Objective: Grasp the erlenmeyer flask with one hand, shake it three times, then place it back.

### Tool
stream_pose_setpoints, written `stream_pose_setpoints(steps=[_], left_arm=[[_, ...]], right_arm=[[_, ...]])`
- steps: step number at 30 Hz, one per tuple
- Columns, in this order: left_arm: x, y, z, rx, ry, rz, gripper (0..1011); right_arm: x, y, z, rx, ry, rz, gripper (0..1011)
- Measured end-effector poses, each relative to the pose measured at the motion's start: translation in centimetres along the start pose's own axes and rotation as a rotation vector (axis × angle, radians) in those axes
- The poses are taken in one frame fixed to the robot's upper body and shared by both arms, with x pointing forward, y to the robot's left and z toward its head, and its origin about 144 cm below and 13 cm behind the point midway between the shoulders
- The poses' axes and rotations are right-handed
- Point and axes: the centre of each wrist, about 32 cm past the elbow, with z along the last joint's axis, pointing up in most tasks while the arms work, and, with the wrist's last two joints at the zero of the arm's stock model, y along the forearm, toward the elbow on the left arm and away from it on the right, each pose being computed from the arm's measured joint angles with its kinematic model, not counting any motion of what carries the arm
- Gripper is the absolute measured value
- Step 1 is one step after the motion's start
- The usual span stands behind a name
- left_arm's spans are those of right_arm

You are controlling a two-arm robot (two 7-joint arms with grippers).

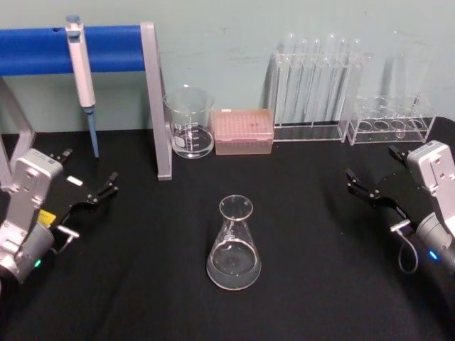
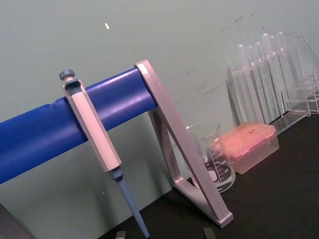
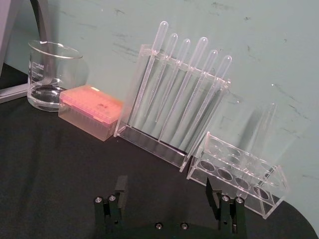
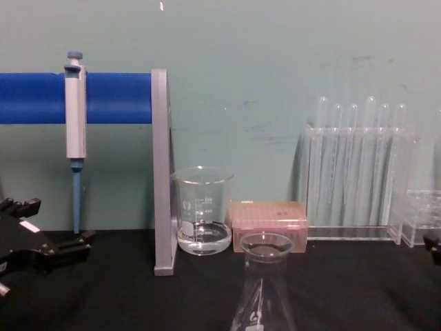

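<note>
Glass flask first: clear conical erlenmeyer flask (image 1: 234, 245) stood mid black desk (image 1: 142, 291), well apart from both claws. We judged it rigid, slick, breakable, fairly light; best hold seemed narrow neck under flared rim, with gentle squeeze. Long axis vertical, mouth up, wide base down. Left black two-fingered claw (image 1: 89, 172) gaped empty at desk's left; right claw (image 1: 371, 168) gaped empty at right.
</note>
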Motion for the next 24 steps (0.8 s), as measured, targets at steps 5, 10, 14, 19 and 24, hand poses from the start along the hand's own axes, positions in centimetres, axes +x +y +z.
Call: stream_pose_setpoints(steps=[5,10,14,19,24], left_arm=[[0.0,0.0,0.0,0.0,0.0,0.0,1001],[0.0,0.0,0.0,0.0,0.0,0.0,1001],[0.0,0.0,0.0,0.0,0.0,0.0,1001],[0.0,0.0,0.0,0.0,0.0,0.0,1001],[0.0,0.0,0.0,0.0,0.0,0.0,1001]], right_arm=[[0.0,0.0,0.0,0.0,0.0,0.0,1000],[0.0,0.0,0.0,0.0,0.0,0.0,1000],[0.0,0.0,0.0,0.0,0.0,0.0,1000],[0.0,0.0,0.0,0.0,0.0,0.0,1000],[0.0,0.0,0.0,0.0,0.0,0.0,1000]])
